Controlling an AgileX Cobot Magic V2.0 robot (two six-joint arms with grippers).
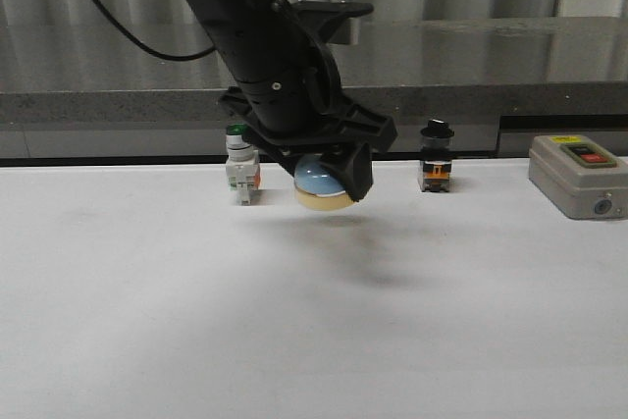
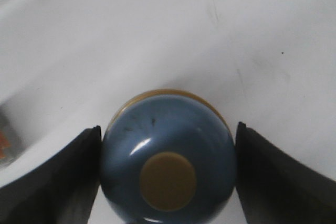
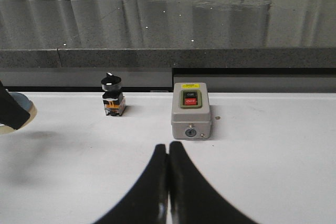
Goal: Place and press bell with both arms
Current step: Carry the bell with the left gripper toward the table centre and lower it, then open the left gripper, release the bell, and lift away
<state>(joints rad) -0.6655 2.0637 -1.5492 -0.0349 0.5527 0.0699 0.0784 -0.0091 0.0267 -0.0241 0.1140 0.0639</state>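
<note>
The bell (image 1: pixel 324 186), pale-blue dome on a cream base, hangs a little above the white table, held by my left gripper (image 1: pixel 329 176). In the left wrist view the dome (image 2: pixel 168 156) with its cream button fills the space between the two dark fingers (image 2: pixel 58 177), which press on its sides. My right gripper (image 3: pixel 168 153) is shut with nothing between its fingers, well above the table in front of the grey box. The right arm does not show in the front view. A sliver of the bell (image 3: pixel 16 111) shows at the edge of the right wrist view.
A green-capped white push-button switch (image 1: pixel 240 166) stands just left of the bell. A black knob switch (image 1: pixel 436 156) stands to its right, and a grey box with red and green buttons (image 1: pixel 579 176) at far right. A dark ledge (image 1: pixel 491 105) runs behind the table.
</note>
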